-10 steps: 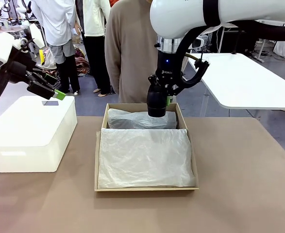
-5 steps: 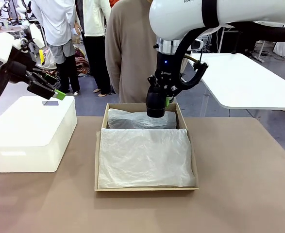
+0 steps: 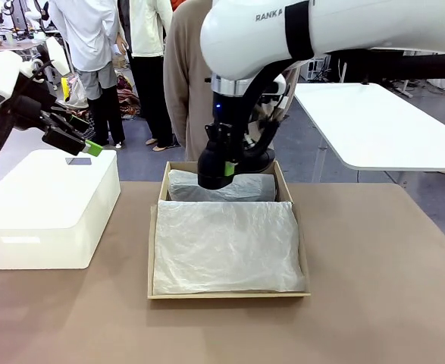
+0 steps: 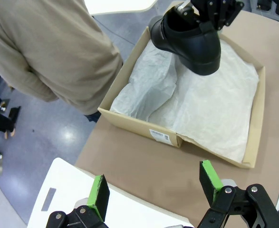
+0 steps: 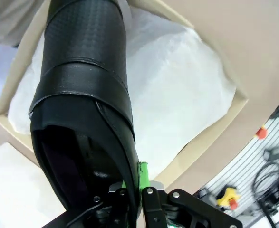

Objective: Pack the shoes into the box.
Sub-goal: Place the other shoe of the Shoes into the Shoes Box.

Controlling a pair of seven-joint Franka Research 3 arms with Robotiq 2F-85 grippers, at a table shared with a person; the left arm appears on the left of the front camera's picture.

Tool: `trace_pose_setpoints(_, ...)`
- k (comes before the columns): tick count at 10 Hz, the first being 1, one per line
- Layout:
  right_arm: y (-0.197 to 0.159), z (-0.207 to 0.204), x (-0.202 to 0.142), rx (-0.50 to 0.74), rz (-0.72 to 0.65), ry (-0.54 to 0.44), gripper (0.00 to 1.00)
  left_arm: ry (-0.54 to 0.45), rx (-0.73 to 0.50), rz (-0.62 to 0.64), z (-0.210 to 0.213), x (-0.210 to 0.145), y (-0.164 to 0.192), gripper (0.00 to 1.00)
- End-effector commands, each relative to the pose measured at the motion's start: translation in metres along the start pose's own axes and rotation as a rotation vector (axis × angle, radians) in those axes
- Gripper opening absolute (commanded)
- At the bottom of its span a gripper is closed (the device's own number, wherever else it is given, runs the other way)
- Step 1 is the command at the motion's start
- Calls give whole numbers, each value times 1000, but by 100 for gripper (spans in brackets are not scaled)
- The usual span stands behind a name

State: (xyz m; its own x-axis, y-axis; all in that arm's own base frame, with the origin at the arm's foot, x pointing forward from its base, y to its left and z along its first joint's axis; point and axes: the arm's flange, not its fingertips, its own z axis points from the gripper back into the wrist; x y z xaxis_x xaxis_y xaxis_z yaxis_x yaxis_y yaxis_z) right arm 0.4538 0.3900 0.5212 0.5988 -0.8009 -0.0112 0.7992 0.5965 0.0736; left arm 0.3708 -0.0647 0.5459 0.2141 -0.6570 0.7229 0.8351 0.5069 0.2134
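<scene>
The right gripper (image 3: pixel 224 161) has its jaws pinched narrow on the collar edge of a black shoe (image 3: pixel 211 179). In the right wrist view the green pads (image 5: pixel 142 174) clamp the leather rim at the heel end. The shoe hangs roughly level over the far end of the box (image 3: pixel 153 250), above the crumpled white tissue paper (image 3: pixel 222 243) that lines it. Whether the toe touches the paper cannot be told. The left gripper (image 4: pixel 154 186) has its jaws spread wide with nothing between them. It hovers above the white plastic box (image 3: pixel 48 205), well apart from the shoe. A person (image 3: pixel 188 91) stands just behind the cardboard box.
</scene>
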Motion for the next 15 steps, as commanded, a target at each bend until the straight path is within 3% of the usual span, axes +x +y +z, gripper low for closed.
trace_pose_setpoints(1, 15, 3, -16, 46, -108, -60, 0, -11, -10, -11, 0, -2, 1, 100)
trace_pose_setpoints(4, 24, 0, -25, 72, -172, -109, 0, -11, -10, -11, 0, -2, 1, 100)
trace_pose_setpoints(6, 16, -6, -19, 46, -129, -56, 0, -11, -10, -11, 0, -2, 1, 100)
trace_pose_setpoints(10, 17, -10, -20, 40, -129, -63, 0, -11, -10, -11, 0, -2, 1, 100)
trace_pose_setpoints(15, 40, -23, -34, 77, -396, -66, 0, -11, -10, -11, 0, -2, 1, 100)
